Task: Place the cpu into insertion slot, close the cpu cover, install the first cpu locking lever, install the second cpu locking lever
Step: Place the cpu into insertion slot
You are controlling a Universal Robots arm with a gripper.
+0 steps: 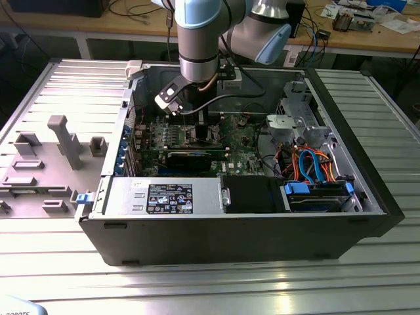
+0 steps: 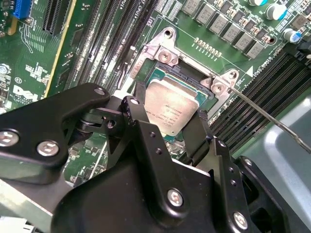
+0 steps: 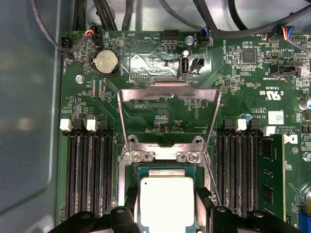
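Gripper [image 3: 166, 209] w/ jaws closed on chip [image 2: 171, 108], one finger each side. Chip sits in or just over socket [image 2: 164, 54]; can't tell if fully seated. In exterior view that's upper centre of frame, inside PC case [image 1: 367, 197] on desk [image 1: 197, 289]. Cover [image 3: 167, 92] stands open, hinged up at socket's edge.

Risks, IMO: chip tilted or off-square at release, so bent pins; jaws dragging it back out when opening; a finger snagging a lever [image 2: 272, 119].

Count: 1 chip, 1 socket, 1 cover, 2 lever rods, 2 fingers.
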